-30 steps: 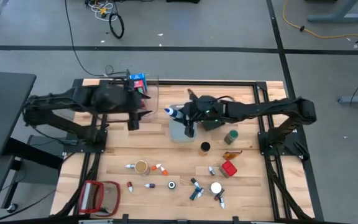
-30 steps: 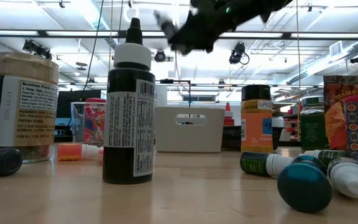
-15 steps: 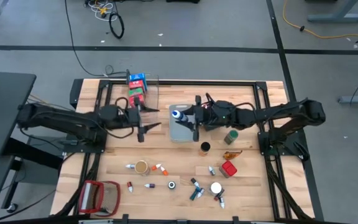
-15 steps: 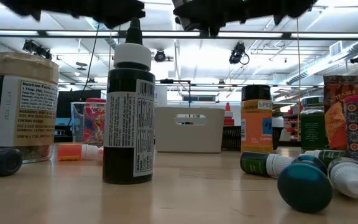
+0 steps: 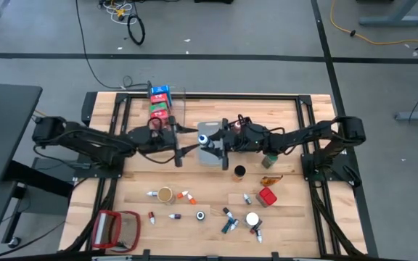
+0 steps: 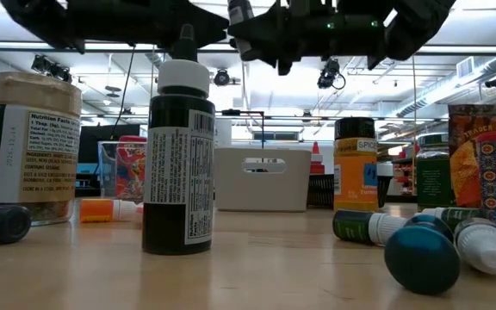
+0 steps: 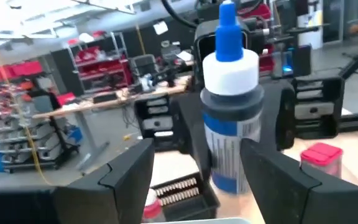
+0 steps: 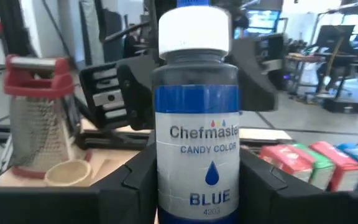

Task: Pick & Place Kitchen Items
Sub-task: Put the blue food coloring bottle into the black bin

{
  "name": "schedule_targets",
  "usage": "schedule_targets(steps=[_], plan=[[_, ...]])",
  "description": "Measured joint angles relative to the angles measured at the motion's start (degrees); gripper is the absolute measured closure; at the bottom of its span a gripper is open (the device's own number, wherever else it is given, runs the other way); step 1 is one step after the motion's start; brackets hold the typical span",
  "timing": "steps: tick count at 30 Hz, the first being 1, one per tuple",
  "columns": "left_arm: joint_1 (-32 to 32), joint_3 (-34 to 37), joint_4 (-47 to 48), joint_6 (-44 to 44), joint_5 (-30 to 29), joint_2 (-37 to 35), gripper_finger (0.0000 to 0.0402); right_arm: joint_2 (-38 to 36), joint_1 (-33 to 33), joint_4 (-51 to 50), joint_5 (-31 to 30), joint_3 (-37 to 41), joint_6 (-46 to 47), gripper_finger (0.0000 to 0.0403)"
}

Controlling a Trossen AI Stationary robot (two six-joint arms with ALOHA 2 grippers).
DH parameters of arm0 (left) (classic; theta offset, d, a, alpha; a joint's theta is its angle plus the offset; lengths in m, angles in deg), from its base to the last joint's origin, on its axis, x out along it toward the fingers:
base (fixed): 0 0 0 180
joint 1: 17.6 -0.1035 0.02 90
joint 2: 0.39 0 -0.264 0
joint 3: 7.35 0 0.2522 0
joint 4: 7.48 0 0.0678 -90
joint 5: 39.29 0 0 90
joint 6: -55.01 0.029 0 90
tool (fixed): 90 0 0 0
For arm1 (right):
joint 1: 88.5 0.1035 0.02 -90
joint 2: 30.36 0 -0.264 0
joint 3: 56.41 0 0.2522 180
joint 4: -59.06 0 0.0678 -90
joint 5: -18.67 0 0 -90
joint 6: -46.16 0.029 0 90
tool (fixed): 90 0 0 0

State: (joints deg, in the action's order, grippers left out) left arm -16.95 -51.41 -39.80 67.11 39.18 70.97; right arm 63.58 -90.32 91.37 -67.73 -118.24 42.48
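high view: the right gripper (image 5: 210,141) holds a small blue bottle (image 5: 204,137) over the grey bin (image 5: 210,156) at mid-bench, and the left gripper (image 5: 183,148) reaches in from the other side, its tips just beside the bottle. more kitchen items (image 5: 216,206) lie scattered along the near bench, and cartons (image 5: 160,104) sit in a clear bin (image 5: 180,109) at the far edge.

low view: both arms hang dark above the bench; the bottle is hard to pick out here, probably the pale shape between them.

left wrist view: the left fingers (image 7: 129,171) stand wide apart, the blue-capped bottle upright between them but touching neither.

right wrist view: the right fingers (image 8: 135,180) are clamped on the bottle's lower body, label facing out.

this looks like a handover. to do it well, the left fingers should close squarely on the bottle before the right lets go, keeping it upright.
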Motion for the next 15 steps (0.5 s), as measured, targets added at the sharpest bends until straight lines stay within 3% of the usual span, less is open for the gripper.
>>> schedule_targets(steps=[9, 15], plan=[[0.02, -3.10, 0.71, -3.33, 8.14, 3.01, 0.0152, 0.86, -0.10, 1.58, 0.29, -0.07, -1.97, 0.0241], [-0.06, -3.14, 0.92, -4.78, 7.83, 2.40, 0.0152, 0.86, -0.24, 0.94, 0.28, -0.07, -3.08, 0.0241]])
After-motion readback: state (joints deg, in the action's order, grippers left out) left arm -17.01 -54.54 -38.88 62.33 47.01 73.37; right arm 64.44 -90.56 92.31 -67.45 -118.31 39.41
